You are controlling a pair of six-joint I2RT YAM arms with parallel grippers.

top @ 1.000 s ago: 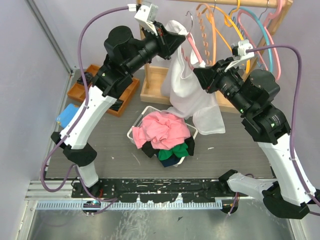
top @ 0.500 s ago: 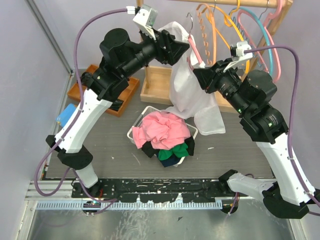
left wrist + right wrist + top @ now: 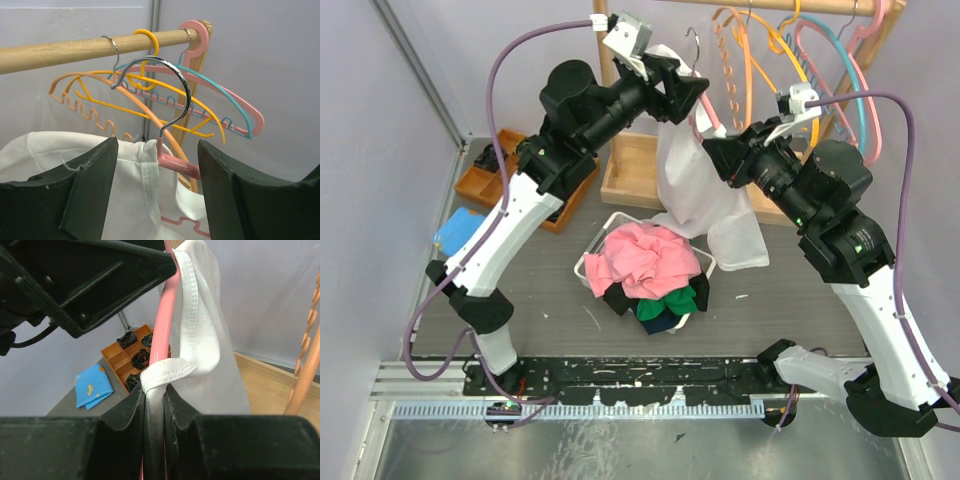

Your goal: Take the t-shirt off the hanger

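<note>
A white t-shirt [image 3: 688, 190] hangs on a pink hanger [image 3: 706, 112] with a metal hook [image 3: 175, 85], held up in the air in front of the rack. My right gripper [image 3: 713, 152] is shut on the hanger's lower arm [image 3: 165, 315], with a bunched fold of the t-shirt [image 3: 205, 330] pinched in too. My left gripper [image 3: 692, 88] is open. Its fingers [image 3: 90, 190] stand on either side of the shirt's collar [image 3: 147, 170] and the hanger's neck [image 3: 177, 165], touching neither.
A wooden rod [image 3: 60, 50] carries orange, pink and teal hangers [image 3: 820, 60] just behind. Below lie a white basket [image 3: 615, 218] heaped with clothes, the rack's wooden base [image 3: 630, 170], an orange tray [image 3: 480, 185] and a blue cloth [image 3: 455, 232].
My left gripper has opened and let go of the shirt near the collar. The right arm and the hanger have stayed put.
</note>
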